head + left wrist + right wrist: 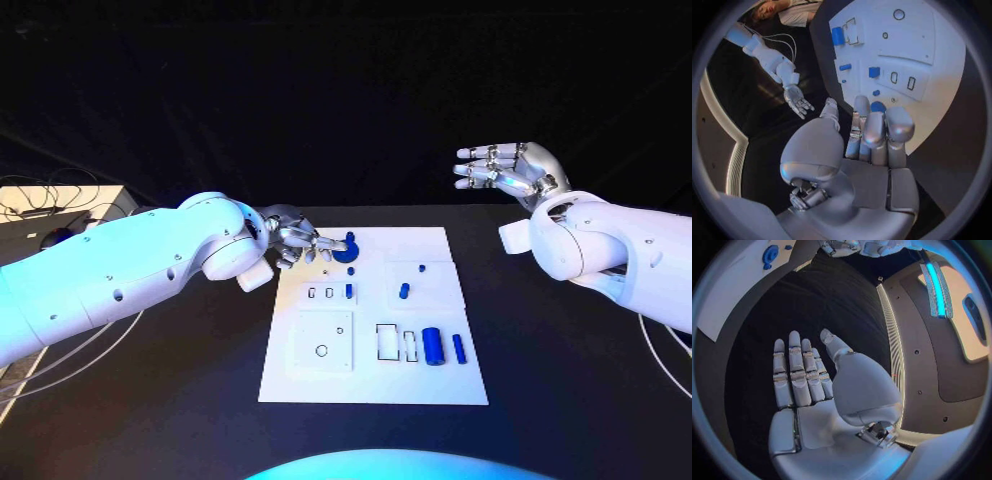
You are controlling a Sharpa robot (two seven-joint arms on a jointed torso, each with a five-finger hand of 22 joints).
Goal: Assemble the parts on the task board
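A: What is seen, from the largest thing down?

B: The black table (577, 350) is seen first, with the white task board (372, 385) laid flat at its middle. The left hand (299, 240) is held over the board's far left corner, its fingers (873, 131) bunched close together above a round blue disc (335, 248). Whether the disc is actually pinched cannot be told.

A: And the other hand?

B: The right hand (512, 170) is raised well apart from the board, beyond its far right corner, with the fingers (795, 375) stretched out and nothing held.

A: Where are the parts?

B: A large blue cylinder (433, 346) and a thin blue rod (459, 348) are laid side by side near the board's right edge. A short blue peg (405, 291) is found nearer the middle, with a small blue stud (421, 267) just beyond it.
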